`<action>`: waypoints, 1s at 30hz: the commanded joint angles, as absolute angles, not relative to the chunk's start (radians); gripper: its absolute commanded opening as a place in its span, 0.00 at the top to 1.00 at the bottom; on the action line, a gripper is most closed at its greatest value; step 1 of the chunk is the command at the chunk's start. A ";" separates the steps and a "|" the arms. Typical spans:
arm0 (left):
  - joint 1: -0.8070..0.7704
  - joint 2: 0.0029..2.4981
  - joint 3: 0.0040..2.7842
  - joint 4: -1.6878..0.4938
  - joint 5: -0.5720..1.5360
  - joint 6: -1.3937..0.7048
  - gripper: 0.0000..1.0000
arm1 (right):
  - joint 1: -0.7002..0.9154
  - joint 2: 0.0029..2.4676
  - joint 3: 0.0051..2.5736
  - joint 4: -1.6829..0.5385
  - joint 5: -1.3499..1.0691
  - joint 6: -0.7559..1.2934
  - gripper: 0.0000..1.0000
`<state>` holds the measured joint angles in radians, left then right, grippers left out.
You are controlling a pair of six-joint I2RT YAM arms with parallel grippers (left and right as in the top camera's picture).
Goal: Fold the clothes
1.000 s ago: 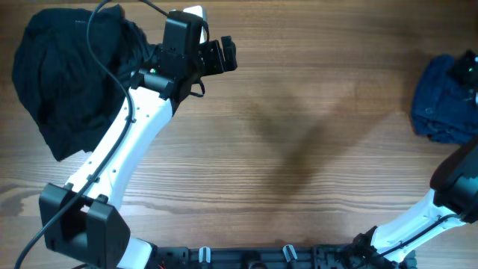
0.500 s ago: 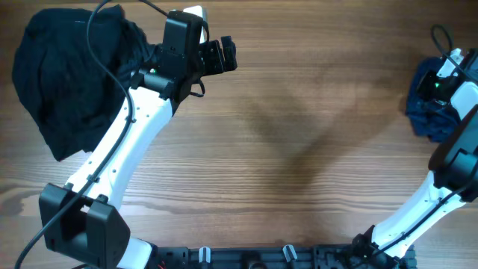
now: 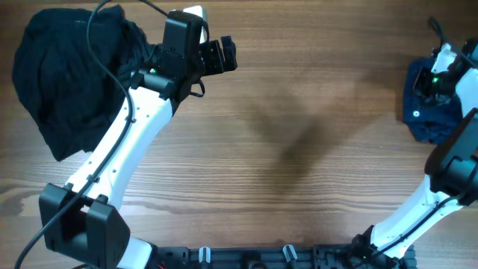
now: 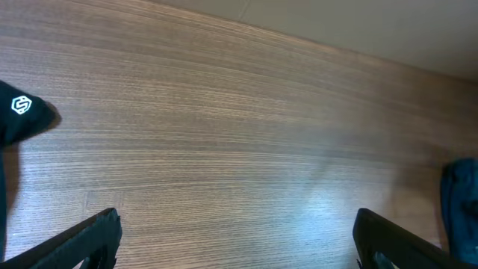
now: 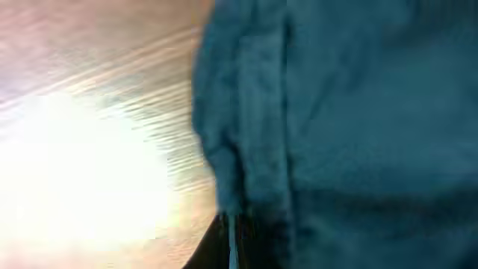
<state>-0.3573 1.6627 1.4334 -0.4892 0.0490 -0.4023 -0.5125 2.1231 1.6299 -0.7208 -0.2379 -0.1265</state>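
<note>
The right gripper, jaws pressed together on a fold of the navy shorts, sits at the far right edge of the wooden table; the shorts lie bunched there, well apart from the black garment heap at far left; the left gripper hovers just beside that heap, fingers spread wide and holding nothing. The step in hand appears to be folding the shorts at the table's right edge; next, the right gripper would likely let go of them.
</note>
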 commanded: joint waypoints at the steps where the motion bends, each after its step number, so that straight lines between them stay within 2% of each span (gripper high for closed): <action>1: -0.356 1.667 1.435 -0.487 0.032 -0.397 0.01 | -0.513 2.059 1.690 -0.765 -0.172 -0.024 0.96; 2: -0.356 1.667 1.435 -0.487 0.032 -0.397 0.01 | -0.519 2.043 1.691 -0.769 -0.130 0.037 0.94; 5: -0.356 1.667 1.435 -0.487 0.032 -0.397 0.01 | -0.543 2.002 1.691 -0.757 -0.066 0.089 0.72; 7: -0.356 1.667 1.435 -0.487 0.032 -0.397 0.00 | -0.565 1.998 1.691 -0.727 -0.059 0.052 0.67; 9: -0.356 1.667 1.435 -0.487 0.032 -0.397 0.00 | -0.590 2.005 1.691 -0.711 -0.058 0.000 0.55; 12: -0.356 1.667 1.435 -0.487 0.032 -0.397 0.00 | -0.644 2.005 1.691 -0.678 -0.040 -0.083 0.45; 19: -0.356 1.667 1.435 -0.497 0.032 -0.397 0.01 | -0.753 2.008 1.691 -0.635 -0.155 -0.242 0.42; 30: -0.356 1.667 1.435 -0.481 0.029 -0.397 0.00 | -0.780 2.142 1.691 -0.590 -0.315 -0.366 0.42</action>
